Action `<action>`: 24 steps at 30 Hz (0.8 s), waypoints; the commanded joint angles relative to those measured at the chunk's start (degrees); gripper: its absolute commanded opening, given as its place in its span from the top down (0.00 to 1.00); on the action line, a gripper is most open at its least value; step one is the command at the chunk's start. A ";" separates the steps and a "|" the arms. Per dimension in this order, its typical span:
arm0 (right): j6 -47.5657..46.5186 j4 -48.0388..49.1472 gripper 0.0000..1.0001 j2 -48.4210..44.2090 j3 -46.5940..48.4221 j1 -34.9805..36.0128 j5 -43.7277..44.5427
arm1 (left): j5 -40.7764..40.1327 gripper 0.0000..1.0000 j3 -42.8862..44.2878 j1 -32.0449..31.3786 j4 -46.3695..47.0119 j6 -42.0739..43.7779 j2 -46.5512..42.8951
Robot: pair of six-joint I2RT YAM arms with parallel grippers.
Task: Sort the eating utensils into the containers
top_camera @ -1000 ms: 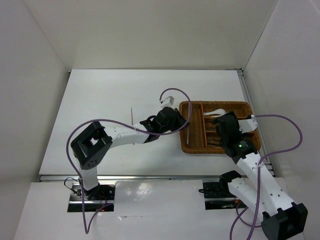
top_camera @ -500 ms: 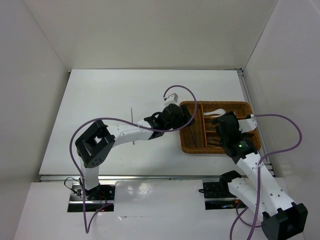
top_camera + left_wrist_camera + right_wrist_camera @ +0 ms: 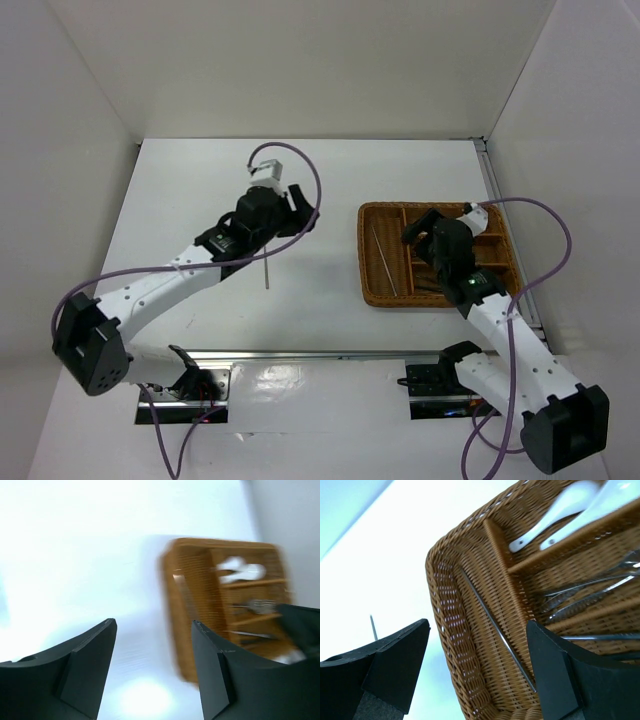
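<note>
The white surface fills the top view. The brown wicker tray sits at its 3 o'clock side, long axis running 9 to 3.

The left end effector hangs over bare surface at the tray's 9 o'clock, well apart from it. Its fingers stand apart with nothing between them. The right end effector hovers over the tray's middle, its fingers also spread wide and empty.

The tray's long section lies along its 9 o'clock edge. One thin metal chopstick lies in it lengthwise, slightly slanted. In the right wrist view the same chopstick rests on the woven floor beside the divider. Two white spoons lie side by side in the short section at the tray's 12 o'clock end. Metal forks lie in the next short section toward 6 o'clock.

A second chopstick lies alone on the surface at the left end effector's 6 o'clock, pointing 12 to 6, outside the tray.
</note>
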 commanded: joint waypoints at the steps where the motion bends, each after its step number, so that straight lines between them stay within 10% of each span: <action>1: -6.27 7.32 0.14 2.12 0.64 -0.38 -6.05 | -4.97 0.25 -5.78 4.34 -9.23 5.68 -2.80; 24: -13.39 14.09 0.14 11.45 2.22 -0.38 -21.78 | -1.37 0.42 -6.77 15.70 -8.10 10.17 18.11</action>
